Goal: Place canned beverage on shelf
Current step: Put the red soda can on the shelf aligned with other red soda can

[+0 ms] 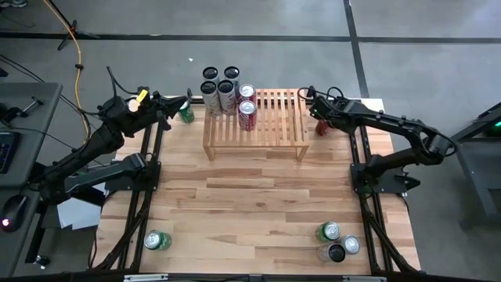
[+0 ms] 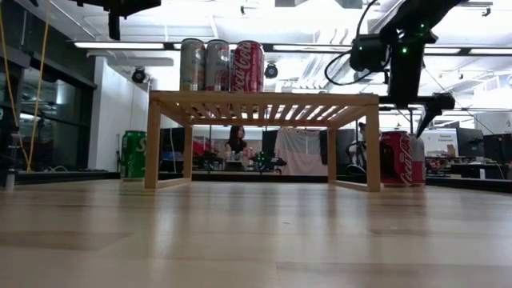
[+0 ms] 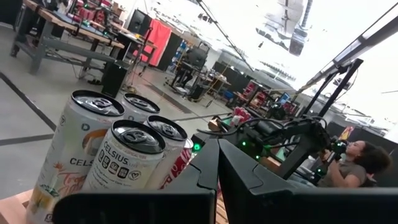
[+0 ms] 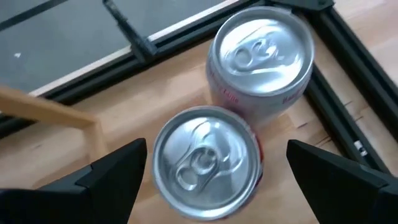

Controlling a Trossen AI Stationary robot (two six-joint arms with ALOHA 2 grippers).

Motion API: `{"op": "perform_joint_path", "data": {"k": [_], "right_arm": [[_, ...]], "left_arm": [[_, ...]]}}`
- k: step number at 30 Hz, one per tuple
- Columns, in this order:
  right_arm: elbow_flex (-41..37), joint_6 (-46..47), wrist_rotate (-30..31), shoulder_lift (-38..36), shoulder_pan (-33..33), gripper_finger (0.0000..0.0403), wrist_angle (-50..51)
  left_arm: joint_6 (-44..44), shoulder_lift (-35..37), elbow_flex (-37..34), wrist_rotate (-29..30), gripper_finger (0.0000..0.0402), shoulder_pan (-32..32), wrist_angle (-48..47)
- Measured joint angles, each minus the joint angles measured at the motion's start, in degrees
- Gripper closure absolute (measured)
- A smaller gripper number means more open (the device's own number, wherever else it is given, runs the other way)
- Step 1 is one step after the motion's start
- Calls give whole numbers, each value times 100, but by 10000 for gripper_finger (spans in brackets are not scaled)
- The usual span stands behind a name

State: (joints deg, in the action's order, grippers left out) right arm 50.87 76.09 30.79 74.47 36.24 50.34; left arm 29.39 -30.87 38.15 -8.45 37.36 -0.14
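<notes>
- We see the right gripper (image 4: pixel 211 171) hanging just beside the right end of the wooden shelf (image 1: pixel 274 117), its two fingers (image 4: pixel 109 174) spread wide.
- Between those spread fingers stands a red can (image 4: pixel 202 162), upright on the table just off the shelf's right leg; neither finger touches it in the right wrist view.
- A silver can (image 4: pixel 261 53) stands touching the first, on the side away from the gripper.
- In the low view, we find the red can and the silver can on the tabletop right of the shelf, under the right arm.
- On the shelf's left end stand two red cola cans (image 1: pixel 247 110) beside white Celsius cans (image 1: pixel 219 90).
- The left gripper (image 3: pixel 217 180) waits near the shelf's left end, fingers pressed together, holding nothing.
- A green can (image 1: pixel 185 112) stands on the table just left of the shelf.
</notes>
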Motion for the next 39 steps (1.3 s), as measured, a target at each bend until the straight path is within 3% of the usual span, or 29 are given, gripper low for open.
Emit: {"op": "perform_joint_path", "data": {"k": [7, 15, 22, 24, 34, 39], "right_arm": [[0, -221, -424, 372, 168, 30, -173], [-2, -261, -376, 585, 167, 33, -175], [0, -348, -366, 578, 165, 117, -105], [0, -506, -388, 551, 165, 118, -51], [2, -1132, -405, -648, -112, 118, 353], [509, -1688, -318, -1302, -327, 118, 459]], "left_arm": [[53, -82, -2, 2, 401, 0, -1], [149, -79, -2, 5, 401, 0, 4], [149, -79, -2, 7, 401, 0, 4], [149, -79, -2, 7, 401, 0, 4], [210, -79, -2, 9, 401, 0, 40], [205, -81, -2, 10, 401, 0, 49]]}}
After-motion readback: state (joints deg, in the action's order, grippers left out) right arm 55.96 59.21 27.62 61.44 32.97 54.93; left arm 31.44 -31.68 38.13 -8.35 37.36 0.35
